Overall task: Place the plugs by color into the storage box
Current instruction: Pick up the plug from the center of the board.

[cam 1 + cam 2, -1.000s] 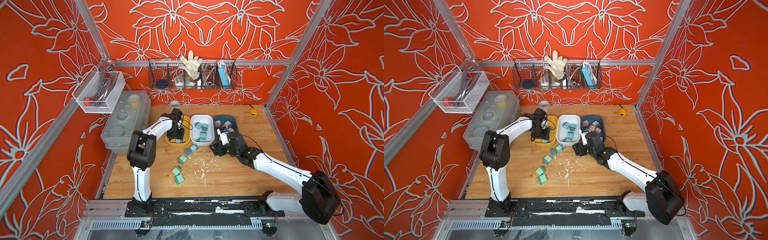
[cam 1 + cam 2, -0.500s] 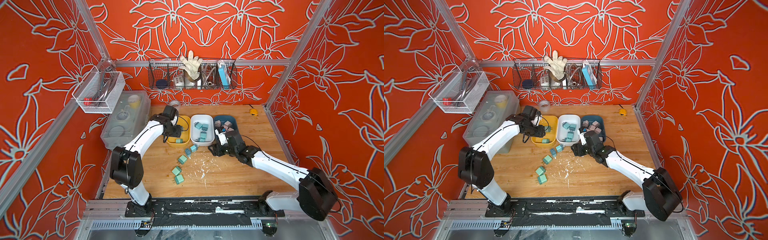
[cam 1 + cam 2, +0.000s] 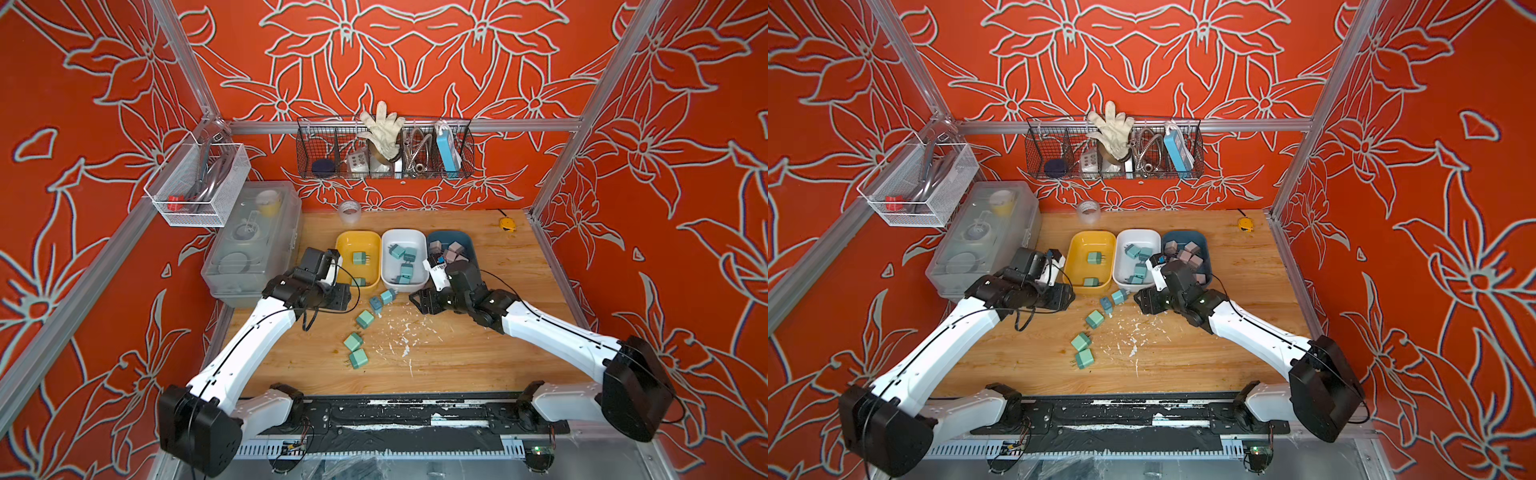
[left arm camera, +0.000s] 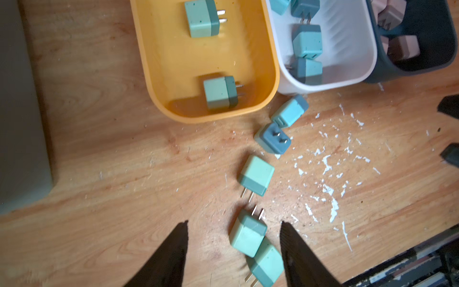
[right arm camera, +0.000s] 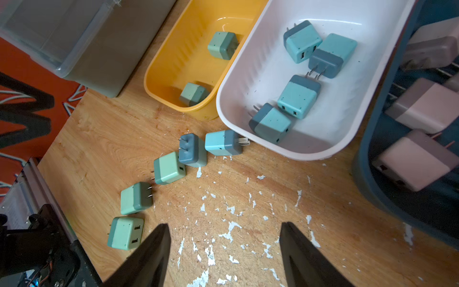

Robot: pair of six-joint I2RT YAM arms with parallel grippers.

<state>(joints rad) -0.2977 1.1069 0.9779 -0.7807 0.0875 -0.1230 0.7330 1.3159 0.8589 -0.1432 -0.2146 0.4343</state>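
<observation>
The storage box is three trays side by side: yellow (image 3: 358, 272) with two mint plugs, white (image 3: 388, 266) with several teal plugs, dark blue (image 3: 470, 246) with several mauve plugs. Loose plugs lie in a line in front of the trays: two teal (image 3: 388, 296) (image 3: 376, 303), then three mint (image 3: 365, 319) (image 3: 353, 342) (image 3: 358, 358). My left gripper (image 3: 343, 297) hovers open and empty by the yellow tray's near left corner; its wrist view shows the two nearest mint plugs (image 4: 248, 233) under its fingers. My right gripper (image 3: 419, 301) is open and empty over flecked wood in front of the white tray.
A translucent lidded box (image 3: 253, 241) fills the left edge beside my left arm. A tape roll (image 3: 349, 212) and a yellow tape measure (image 3: 508, 224) sit at the back. Wire baskets hang on the back wall (image 3: 384, 149) and left wall (image 3: 197, 185). White flecks (image 3: 401, 332) dot the wood.
My left gripper has pulled back from over the yellow tray to its near left corner, the arm swinging left. My right gripper has shifted slightly left and nearer.
</observation>
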